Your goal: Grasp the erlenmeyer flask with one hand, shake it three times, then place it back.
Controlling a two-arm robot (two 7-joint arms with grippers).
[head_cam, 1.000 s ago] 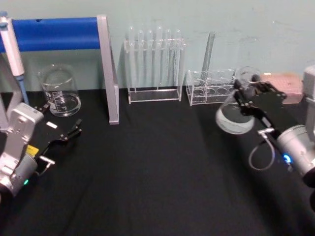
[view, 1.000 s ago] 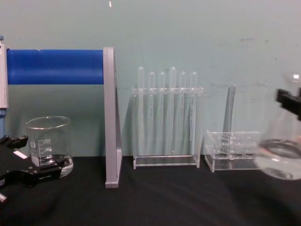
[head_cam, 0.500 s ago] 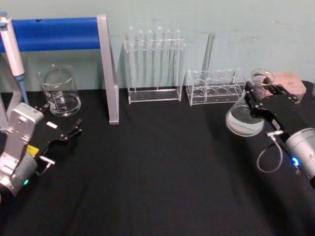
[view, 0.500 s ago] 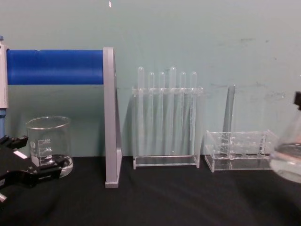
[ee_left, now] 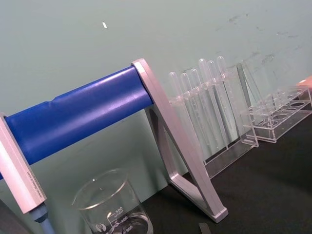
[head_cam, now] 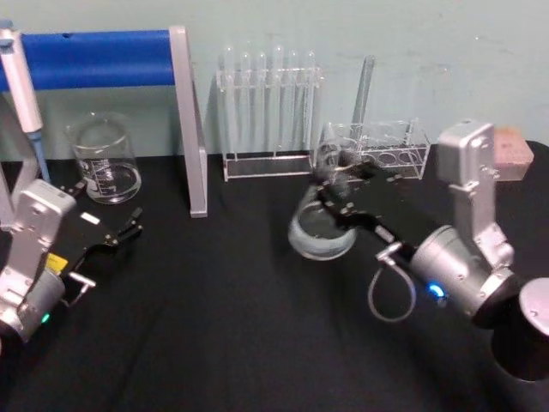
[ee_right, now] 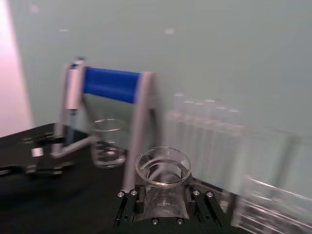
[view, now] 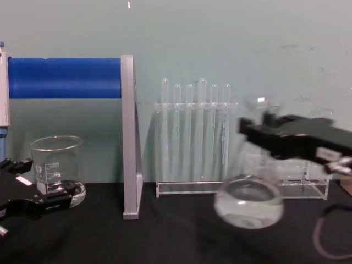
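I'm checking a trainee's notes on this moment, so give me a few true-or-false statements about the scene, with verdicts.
1. The right gripper holds the erlenmeyer flask by its neck. True.
2. The left gripper grips the beaker. False: it sits open and empty in front of the beaker, apart from it.
3. The beaker is on the robot's right. False: it stands at the left, under the blue bar.
4. The test tubes stand upright in the rack by the wall. True.

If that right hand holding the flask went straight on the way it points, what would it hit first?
Probably the tall test tube rack, with the flask in the right gripper reaching it first; depth is hard to judge.
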